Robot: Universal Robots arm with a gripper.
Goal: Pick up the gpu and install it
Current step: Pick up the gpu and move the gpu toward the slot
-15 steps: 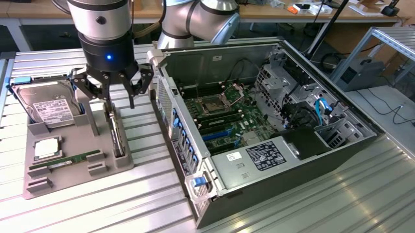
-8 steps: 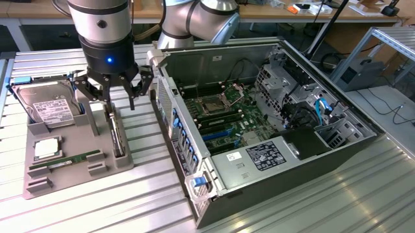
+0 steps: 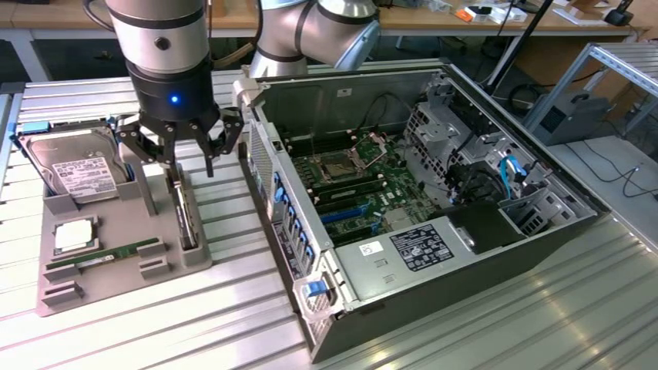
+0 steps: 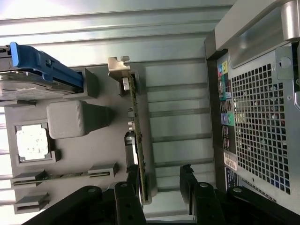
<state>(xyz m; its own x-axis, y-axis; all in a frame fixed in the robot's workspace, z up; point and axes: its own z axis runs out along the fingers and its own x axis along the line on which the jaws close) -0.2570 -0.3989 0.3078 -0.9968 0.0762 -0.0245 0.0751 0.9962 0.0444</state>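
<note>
Wrist view is showing the gripper (image 4: 159, 172), jaws apart, hovering over the upright gpu (image 4: 135, 126), the pick-up calling for centring astride it.

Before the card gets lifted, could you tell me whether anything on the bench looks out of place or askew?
Nothing stands out. The gpu stands on edge, straight in its slot in the grey holder, and the open gripper hangs above it.
</note>
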